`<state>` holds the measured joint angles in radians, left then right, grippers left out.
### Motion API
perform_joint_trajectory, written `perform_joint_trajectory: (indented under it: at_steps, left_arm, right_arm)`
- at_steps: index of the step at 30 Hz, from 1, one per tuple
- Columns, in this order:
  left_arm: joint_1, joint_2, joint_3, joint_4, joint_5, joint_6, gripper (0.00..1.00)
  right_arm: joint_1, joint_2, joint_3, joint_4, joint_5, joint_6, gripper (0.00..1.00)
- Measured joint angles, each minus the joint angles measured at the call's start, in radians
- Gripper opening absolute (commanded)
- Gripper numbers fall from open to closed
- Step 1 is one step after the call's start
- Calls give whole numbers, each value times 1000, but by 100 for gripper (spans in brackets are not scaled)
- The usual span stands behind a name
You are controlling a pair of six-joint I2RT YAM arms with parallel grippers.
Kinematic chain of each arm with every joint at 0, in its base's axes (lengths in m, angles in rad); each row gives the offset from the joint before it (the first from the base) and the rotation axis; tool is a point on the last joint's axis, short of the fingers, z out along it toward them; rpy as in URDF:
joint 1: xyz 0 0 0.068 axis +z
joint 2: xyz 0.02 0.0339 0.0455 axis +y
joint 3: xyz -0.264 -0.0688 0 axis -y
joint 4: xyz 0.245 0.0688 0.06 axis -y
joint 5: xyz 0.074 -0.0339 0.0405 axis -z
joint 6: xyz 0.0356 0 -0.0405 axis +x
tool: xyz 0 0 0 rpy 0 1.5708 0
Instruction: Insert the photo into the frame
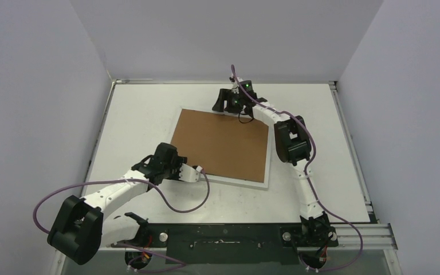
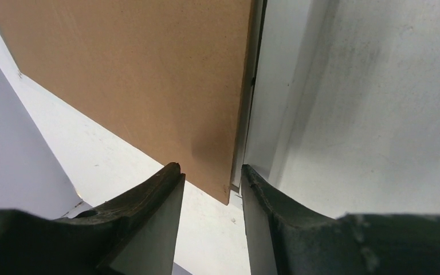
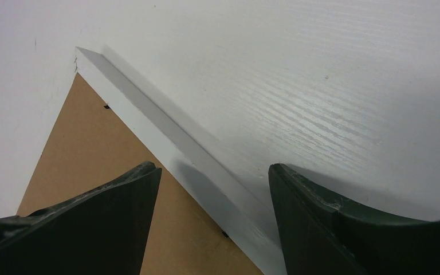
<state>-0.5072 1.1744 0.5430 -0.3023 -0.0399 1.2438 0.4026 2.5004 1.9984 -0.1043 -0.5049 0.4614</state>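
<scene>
Both jaws astride frame [image 3: 166, 146] rim

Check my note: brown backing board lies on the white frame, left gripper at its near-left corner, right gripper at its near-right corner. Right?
Not quite. The right gripper is at the far edge of the frame, not its near-right corner, as the top external view shows. The backing board on the frame and the left gripper at the near-left corner stand.
</scene>
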Motion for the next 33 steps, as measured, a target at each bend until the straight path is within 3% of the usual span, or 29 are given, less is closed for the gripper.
perform_joint_trajectory:
  at_steps: [18,33]
  left_arm:
    - [-1,-9,-30,18,-25,33,38]
    - [-8,-10,-86,207,-198,15,33]
  right_arm:
    - [6,0,-5,6,-2,0,68]
    - [17,0,-19,34,-2,-20,65]
